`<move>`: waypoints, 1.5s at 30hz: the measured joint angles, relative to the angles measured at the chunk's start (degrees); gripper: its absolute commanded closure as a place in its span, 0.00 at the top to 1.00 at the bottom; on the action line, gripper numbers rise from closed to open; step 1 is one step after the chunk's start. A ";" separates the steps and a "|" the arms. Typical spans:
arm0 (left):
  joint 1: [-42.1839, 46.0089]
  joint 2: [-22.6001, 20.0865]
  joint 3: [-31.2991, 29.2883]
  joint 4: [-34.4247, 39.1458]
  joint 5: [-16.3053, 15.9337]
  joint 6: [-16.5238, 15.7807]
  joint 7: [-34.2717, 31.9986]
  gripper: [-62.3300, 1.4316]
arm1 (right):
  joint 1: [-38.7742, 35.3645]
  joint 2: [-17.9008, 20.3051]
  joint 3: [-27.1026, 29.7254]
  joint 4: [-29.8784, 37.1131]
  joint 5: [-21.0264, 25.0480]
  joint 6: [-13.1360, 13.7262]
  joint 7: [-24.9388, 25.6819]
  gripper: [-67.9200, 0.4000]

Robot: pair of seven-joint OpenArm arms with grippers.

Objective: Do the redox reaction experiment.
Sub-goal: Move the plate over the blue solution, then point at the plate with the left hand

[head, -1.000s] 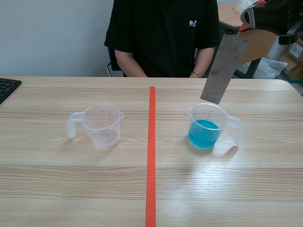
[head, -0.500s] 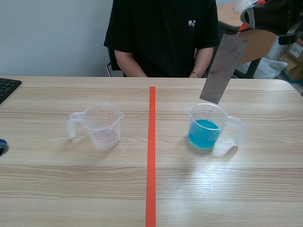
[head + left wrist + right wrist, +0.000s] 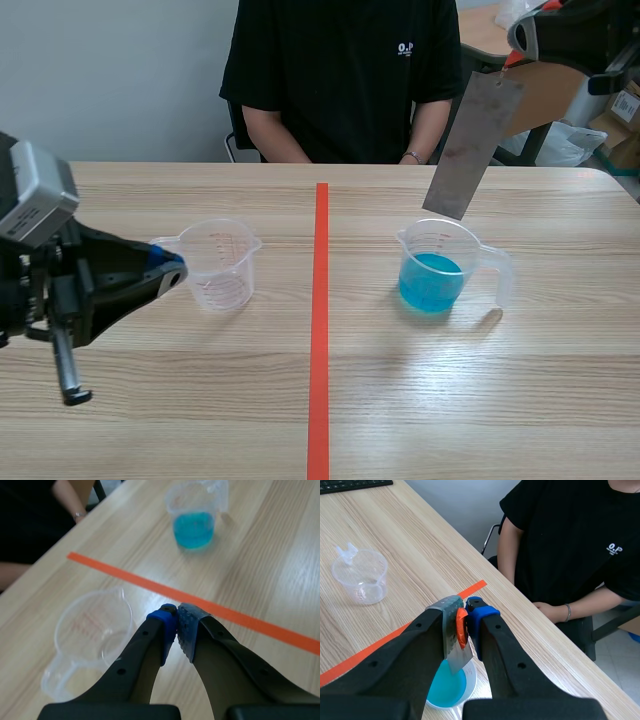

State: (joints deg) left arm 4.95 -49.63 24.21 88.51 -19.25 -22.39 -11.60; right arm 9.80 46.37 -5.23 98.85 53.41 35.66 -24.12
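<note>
A grey metal strip [image 3: 468,145] hangs tilted from my right gripper [image 3: 514,52], which is raised high at the right and shut on an orange piece at the strip's top end. The strip's lower end sits just above a clear measuring cup holding blue liquid [image 3: 434,270]. From the right wrist, the orange piece is pinched between the fingers, with the strip and the blue cup [image 3: 448,689] directly below. An empty clear measuring cup [image 3: 215,262] stands left of the orange tape line. My left gripper [image 3: 170,272] is shut on nothing, its tips [image 3: 176,625] right beside the empty cup [image 3: 92,630].
A person in a black shirt [image 3: 340,80] sits across the table, forearms at the far edge. A keyboard [image 3: 350,484] lies at the far left of the table. An orange tape line [image 3: 319,330] runs down the middle. Boxes and a chair stand behind at the right.
My left arm has come in from the left; its shut gripper now sits by the empty cup's handle. The right gripper and the strip have stayed put.
</note>
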 measured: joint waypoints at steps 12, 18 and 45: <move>-16.09 17.46 12.72 -9.75 8.98 1.81 4.59 0.09 | 0.00 0.00 0.00 0.00 0.00 -0.02 0.00 0.03; -23.56 22.67 16.72 -18.25 8.96 2.03 4.59 0.09 | 0.00 0.00 0.00 0.00 0.00 -0.02 0.00 0.03; -36.54 43.78 24.22 -42.36 15.21 8.74 1.05 0.09 | 0.00 0.00 0.00 0.00 0.00 0.00 0.00 0.03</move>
State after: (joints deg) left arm -31.59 -5.85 48.42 46.15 -4.03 -13.65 -10.55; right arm 9.80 46.37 -5.23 98.85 53.41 35.66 -24.12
